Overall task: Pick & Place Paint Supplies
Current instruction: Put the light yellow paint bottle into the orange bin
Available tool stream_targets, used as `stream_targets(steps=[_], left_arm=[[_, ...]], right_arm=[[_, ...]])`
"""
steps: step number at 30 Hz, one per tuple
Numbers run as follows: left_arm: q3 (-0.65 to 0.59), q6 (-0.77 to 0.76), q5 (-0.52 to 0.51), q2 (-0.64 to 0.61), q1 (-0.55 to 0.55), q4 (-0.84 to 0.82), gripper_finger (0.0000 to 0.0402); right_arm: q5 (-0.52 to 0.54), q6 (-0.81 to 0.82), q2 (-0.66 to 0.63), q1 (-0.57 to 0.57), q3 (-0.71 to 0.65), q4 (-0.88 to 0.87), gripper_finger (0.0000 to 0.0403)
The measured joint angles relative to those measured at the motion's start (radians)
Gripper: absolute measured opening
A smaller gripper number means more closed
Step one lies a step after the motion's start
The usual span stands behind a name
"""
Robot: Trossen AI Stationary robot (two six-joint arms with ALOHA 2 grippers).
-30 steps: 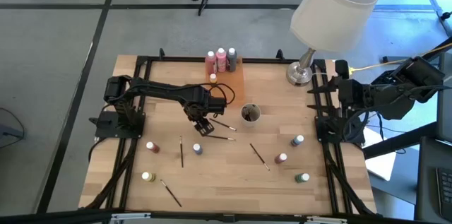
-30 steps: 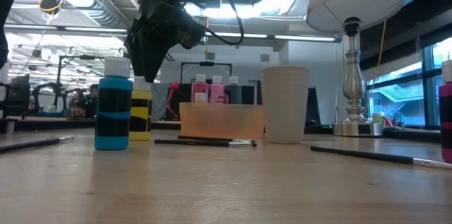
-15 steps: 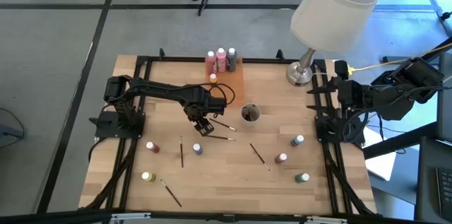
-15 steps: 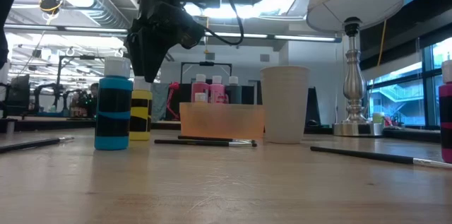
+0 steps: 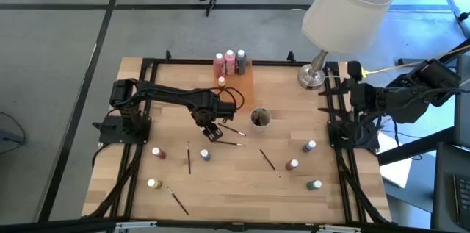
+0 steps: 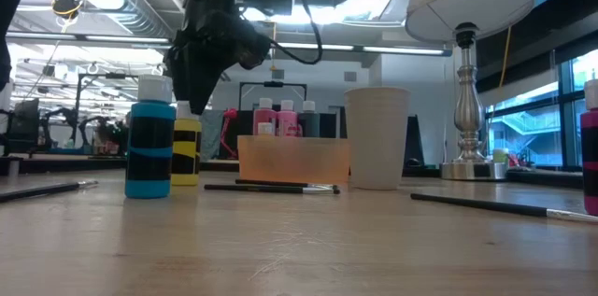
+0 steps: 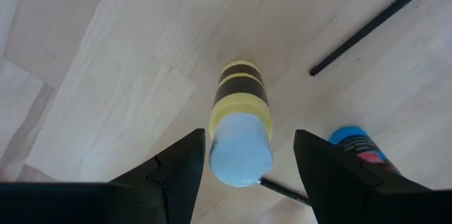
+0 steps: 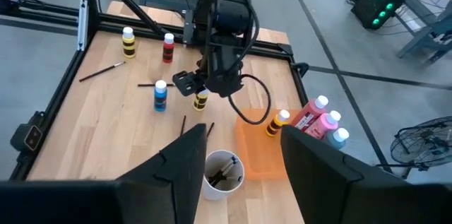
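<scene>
My left claw (image 7: 244, 164) hangs partly open around the yellow-and-black striped paint bottle (image 7: 240, 121), lined up to grab, gripping nothing yet.

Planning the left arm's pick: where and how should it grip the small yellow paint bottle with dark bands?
Grip the yellow paint bottle across its round body just below the white cap, descending from above: it stands upright between the open left pincer fingers.

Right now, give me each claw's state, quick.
Left claw: open, straddling the yellow paint bottle, not yet closed on it.
Right claw: open, holding nothing, parked at the table's right edge.
</scene>
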Motion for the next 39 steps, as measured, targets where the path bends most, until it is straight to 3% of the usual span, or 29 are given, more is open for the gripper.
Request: stream_targets(steps=[15,32,39], left_arm=[[0.001,0.007,0.008,0.027,0.0,0.004,0.0211],[0.003,0.017,0.007,0.026,0.0,0.005,0.012],[0.003,0.059,0.002,0.026,0.0,0.011,0.0118]], right_arm=[[-0.04,-0.019,0.0,-0.068,0.0,-0.005,0.0187],[-0.055,-0.02,0.01,-0.076,0.0,-0.005,0.0187],[-0.054,-0.031,0.01,-0.076,0.0,-0.005,0.0187]])
